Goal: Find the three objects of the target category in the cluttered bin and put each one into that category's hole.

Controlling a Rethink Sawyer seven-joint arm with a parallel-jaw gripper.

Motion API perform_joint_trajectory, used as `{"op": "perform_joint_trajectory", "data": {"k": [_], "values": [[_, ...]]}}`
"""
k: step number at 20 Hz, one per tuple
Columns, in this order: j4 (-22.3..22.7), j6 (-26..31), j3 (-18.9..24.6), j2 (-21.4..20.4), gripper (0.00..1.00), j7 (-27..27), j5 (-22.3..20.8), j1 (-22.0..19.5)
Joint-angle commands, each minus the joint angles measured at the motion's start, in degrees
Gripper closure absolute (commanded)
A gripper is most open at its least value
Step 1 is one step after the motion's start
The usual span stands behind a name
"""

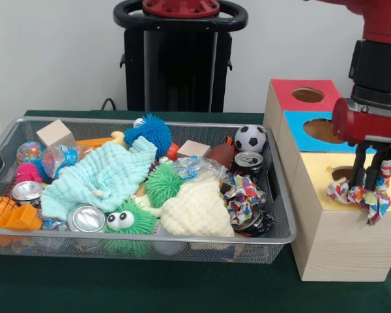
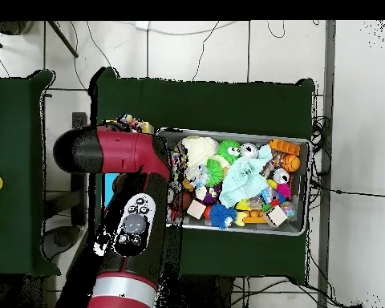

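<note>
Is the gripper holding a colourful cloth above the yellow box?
Yes, in the front view the gripper is shut on a colourful cloth that hangs over the top of the yellow box.

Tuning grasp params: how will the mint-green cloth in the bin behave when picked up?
The mint-green cloth is crumpled and draped over neighbouring toys, so it is probably floppy and will likely sag from the gripper. It looks thin, so probably light. It overlaps the silver can, so lifting may drag that along.
</note>
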Motion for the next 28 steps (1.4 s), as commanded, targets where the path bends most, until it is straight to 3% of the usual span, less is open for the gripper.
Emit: {"op": "perform_joint_trajectory", "data": {"k": [1, 16, 28], "values": [[6.55, -8.75, 8.62, 5.09, 1.0, 10.63, 0.65, -4.49], [11.02, -11.36, 9.04, 3.39, 1.0, 11.15, -0.14, -4.68], [12.04, -2.21, 4.65, -1.67, 1.0, 13.64, 1.93, -0.41]]}}
